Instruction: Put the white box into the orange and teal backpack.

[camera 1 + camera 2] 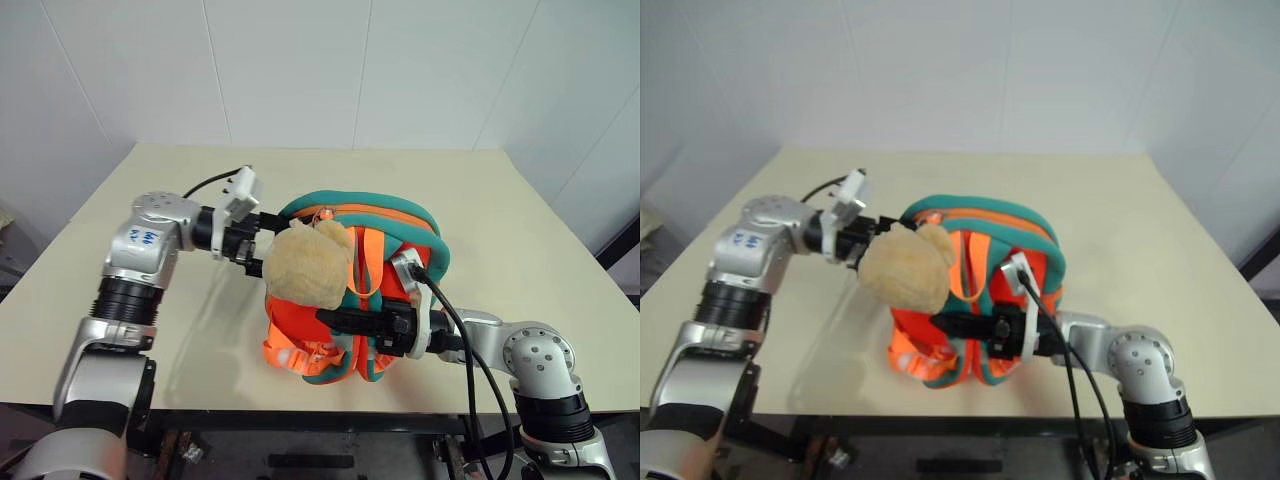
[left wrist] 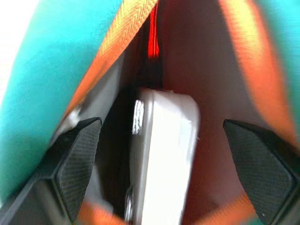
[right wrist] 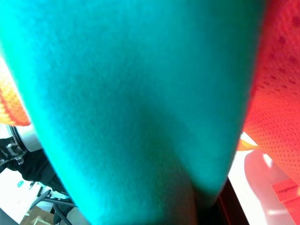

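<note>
The small orange fabric backpack with teal trim and light-orange webbing straps (image 1: 352, 290) stands on the pale beige counter (image 1: 520, 230), its tan plush toy (image 1: 308, 262) hanging on the side that faces the left arm. The left gripper (image 2: 159, 159) sits at the backpack's top opening, just behind the plush toy, and its two black fingers (image 2: 77, 157) are spread wide apart with nothing between them touching either one. Straight ahead of those fingers, in the gap between them and clear of both, the flat white rectangular box with rounded corners (image 2: 161, 154) stands on edge inside the backpack, between the teal-edged lip and the orange lining. The right gripper (image 1: 335, 318) reaches across the backpack's lower front, its black fingers together and clamped on a teal strap (image 3: 131, 103) of the backpack.
</note>
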{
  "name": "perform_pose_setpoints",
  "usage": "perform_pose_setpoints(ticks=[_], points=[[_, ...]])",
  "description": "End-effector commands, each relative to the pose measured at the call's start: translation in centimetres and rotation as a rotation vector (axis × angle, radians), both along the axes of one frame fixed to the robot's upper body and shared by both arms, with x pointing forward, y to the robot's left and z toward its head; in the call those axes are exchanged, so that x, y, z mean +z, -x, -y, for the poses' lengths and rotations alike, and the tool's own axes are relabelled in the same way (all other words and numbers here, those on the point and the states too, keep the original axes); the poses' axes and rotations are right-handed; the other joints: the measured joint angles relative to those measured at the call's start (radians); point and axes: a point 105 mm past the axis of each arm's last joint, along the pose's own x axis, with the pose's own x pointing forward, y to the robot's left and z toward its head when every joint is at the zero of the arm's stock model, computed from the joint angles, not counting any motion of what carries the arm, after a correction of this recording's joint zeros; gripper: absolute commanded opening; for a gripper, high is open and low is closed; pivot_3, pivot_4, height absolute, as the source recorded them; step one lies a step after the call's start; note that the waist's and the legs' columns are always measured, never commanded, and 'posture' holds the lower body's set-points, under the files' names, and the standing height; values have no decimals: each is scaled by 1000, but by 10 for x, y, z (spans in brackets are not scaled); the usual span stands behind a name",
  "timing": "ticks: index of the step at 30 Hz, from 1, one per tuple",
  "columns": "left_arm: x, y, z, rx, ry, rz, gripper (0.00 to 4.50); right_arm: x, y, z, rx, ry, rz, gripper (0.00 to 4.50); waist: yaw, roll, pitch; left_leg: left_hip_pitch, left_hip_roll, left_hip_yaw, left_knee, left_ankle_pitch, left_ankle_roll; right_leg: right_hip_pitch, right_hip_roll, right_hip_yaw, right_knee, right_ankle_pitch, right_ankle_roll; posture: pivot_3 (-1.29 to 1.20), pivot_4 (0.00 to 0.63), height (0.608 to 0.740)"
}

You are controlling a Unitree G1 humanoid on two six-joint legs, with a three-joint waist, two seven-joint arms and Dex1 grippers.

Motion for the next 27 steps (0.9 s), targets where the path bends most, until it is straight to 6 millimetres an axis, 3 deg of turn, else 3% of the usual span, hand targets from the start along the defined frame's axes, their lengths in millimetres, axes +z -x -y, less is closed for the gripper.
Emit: perform_pose_setpoints(ticks=[1, 8, 15, 20, 27], points=[[14, 8, -21, 30, -1, 36, 4486, 5, 4, -2, 9, -13, 28, 45, 1, 0, 0, 0, 0, 0, 0, 0, 0, 0, 0, 0, 0, 0, 0, 0, 150, 740], [3, 11, -59, 132, -26, -33, 4486, 5, 3, -3, 8, -13, 26, 45, 2, 0, 0, 0, 0, 0, 0, 0, 0, 0, 0, 0, 0, 0, 0, 0, 150, 740], [44, 30, -81, 171, 244, -113, 4486, 4, 2, -3, 6, -12, 24, 45, 1, 0, 0, 0, 0, 0, 0, 0, 0, 0, 0, 0, 0, 0, 0, 0, 150, 740], [57, 53, -67, 92, 333, -161, 4486, 4, 1, -4, 9, -11, 23, 45, 1, 0, 0, 0, 0, 0, 0, 0, 0, 0, 0, 0, 1, 0, 0, 0, 150, 740], [44, 70, -22, -5, 306, -167, 4486, 4, -1, -7, 20, -9, 23, 45, 2, 0, 0, 1, 0, 0, 2, 0, 0, 1, 0, 1, 2, 0, 0, 0, 150, 740]])
